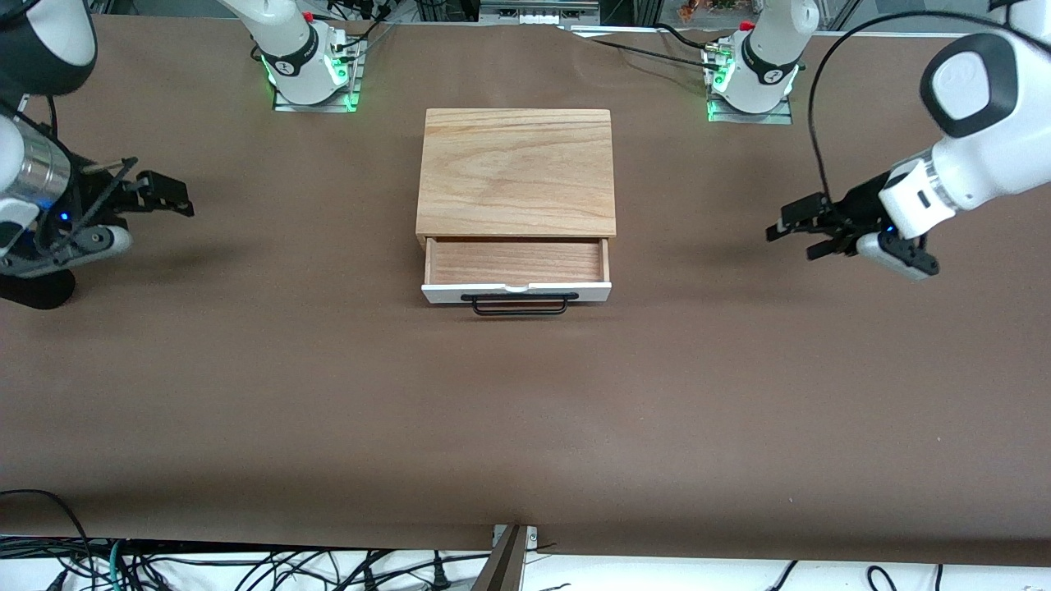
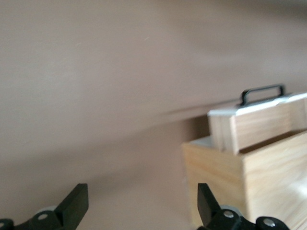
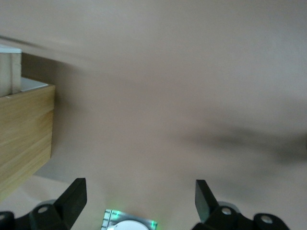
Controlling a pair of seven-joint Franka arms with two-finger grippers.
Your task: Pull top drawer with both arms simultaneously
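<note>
The top drawer (image 1: 517, 263) stands partly pulled out of the wooden-topped box (image 1: 517, 168), its light wood inside bare. Its white front with the black bar handle (image 1: 520, 304) faces the front camera. My left gripper (image 1: 790, 242) hangs open above the table toward the left arm's end, well apart from the box, pointing at it. My right gripper (image 1: 182, 197) hangs open toward the right arm's end, also apart from the box. The left wrist view shows the left gripper (image 2: 141, 194) with nothing between its fingers, and the drawer (image 2: 259, 124) and handle (image 2: 261, 91). The right gripper (image 3: 139, 189) holds nothing; the box's side (image 3: 24, 129) shows.
A brown cover (image 1: 525, 427) spreads over the whole table. The two arm bases (image 1: 312, 74) (image 1: 751, 82) with green lights stand along the edge farthest from the front camera. Cables and a metal bracket (image 1: 509, 558) lie at the nearest edge.
</note>
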